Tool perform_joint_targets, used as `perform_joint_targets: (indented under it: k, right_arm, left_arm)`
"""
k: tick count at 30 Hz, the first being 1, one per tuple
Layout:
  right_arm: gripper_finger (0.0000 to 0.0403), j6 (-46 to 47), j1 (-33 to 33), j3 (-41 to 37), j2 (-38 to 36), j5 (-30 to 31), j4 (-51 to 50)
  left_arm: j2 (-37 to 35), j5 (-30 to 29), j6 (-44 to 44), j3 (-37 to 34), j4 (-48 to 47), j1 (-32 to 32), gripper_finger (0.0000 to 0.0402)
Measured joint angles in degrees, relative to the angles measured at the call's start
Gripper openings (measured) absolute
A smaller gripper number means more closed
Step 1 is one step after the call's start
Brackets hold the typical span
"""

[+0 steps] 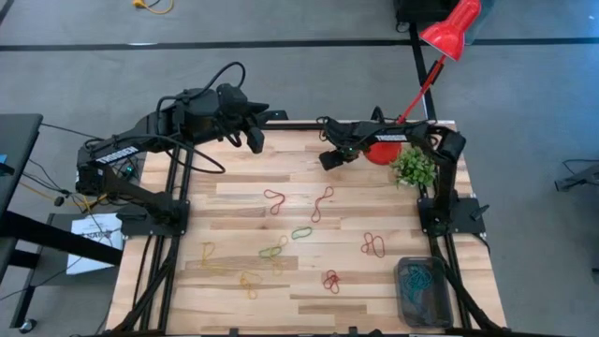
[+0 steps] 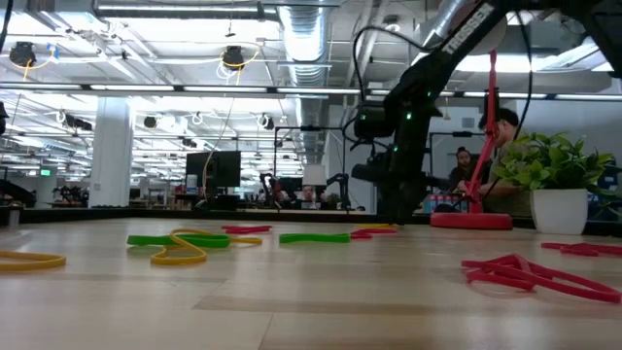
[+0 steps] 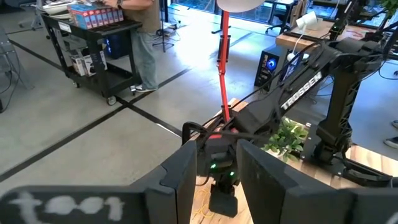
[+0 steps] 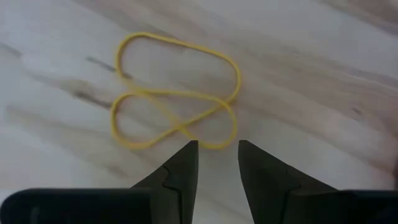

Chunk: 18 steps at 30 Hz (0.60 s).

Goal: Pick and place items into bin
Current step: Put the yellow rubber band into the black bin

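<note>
Several thin loops lie on the wooden table: red ones, two green ones and yellow ones. A twisted yellow loop lies flat just beyond my right gripper, which points down, open, close above the table's far part, touching nothing. The dark bin stands at the near right corner with loops inside. My left gripper waits raised over the far left edge, open, with nothing between its fingers.
A red lamp base and a small potted plant stand at the far right, close beside my right arm. The lamp's red stem slants up to its head. Black cables loop around my left arm.
</note>
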Motion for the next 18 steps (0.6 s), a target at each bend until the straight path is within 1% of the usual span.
perform_joint_targets:
  k: [4, 8, 15, 18]
  right_arm:
    - [0.0107, 0.4, 0.1, 0.4, 2.6, 0.4, -0.1]
    - [0.0107, 0.6, 0.8, 0.3, 2.2, 3.4, 0.9]
    - [0.0107, 0.6, 0.7, 0.1, 1.4, 2.4, 2.0]
    - [0.0107, 0.6, 0.8, 0.1, 1.0, 0.8, 2.4]
  left_arm:
    - [0.0, 0.1, -0.4, 0.0, -0.3, -0.1, 0.0105]
    - [0.0, 0.1, -0.4, 0.0, -0.4, -0.1, 0.0105]
    - [0.0, 0.1, -0.5, 0.0, -0.5, -0.1, 0.0105]
    - [0.0, 0.1, -0.4, 0.0, -0.5, -0.1, 0.0105]
